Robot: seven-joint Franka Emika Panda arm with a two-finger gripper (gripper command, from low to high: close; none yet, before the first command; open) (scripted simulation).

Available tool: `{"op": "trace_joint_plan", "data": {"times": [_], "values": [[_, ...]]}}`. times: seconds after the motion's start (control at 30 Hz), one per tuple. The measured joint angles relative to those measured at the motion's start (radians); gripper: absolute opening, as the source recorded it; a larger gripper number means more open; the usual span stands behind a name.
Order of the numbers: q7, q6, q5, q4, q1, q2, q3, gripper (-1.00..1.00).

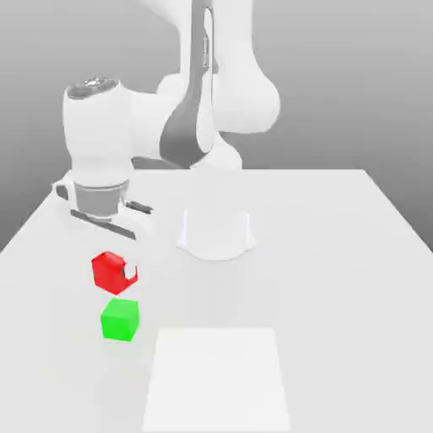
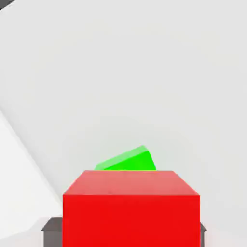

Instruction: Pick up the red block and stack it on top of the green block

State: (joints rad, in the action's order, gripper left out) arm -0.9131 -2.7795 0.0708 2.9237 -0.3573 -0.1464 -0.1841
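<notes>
The red block (image 1: 106, 271) sits between the fingers of my gripper (image 1: 114, 272), which is shut on it; one pale fingertip (image 1: 129, 272) presses its side facing the exterior view's right. The green block (image 1: 119, 319) rests on the white table (image 1: 338, 254) just in front of the red one, a small gap apart. In the hand view the red block (image 2: 130, 207) fills the foreground with dark finger pads (image 2: 50, 232) at its flanks, and the green block (image 2: 131, 161) peeks out beyond it. Whether the red block is off the table I cannot tell.
The arm's white base ring (image 1: 216, 237) stands mid-table, to the exterior view's right of the blocks. A paler square patch (image 1: 220, 380) lies on the tabletop near the front edge. The table's left edge runs well away from the blocks.
</notes>
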Motion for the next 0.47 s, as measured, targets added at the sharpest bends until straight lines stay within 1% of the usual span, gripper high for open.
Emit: {"op": "trace_joint_plan", "data": {"times": [0.13, 0.17, 0.37, 0.47], "values": [[0.051, -0.135, -0.072, -0.004, 0.022, 0.140, -0.005, -1.00], [0.060, -0.155, -0.086, -0.004, 0.019, 0.161, 0.003, 1.00], [0.066, -0.165, -0.095, -0.005, 0.013, 0.172, 0.006, 1.00], [0.036, -0.100, -0.050, -0.002, 0.007, 0.104, 0.005, 1.00]]}}
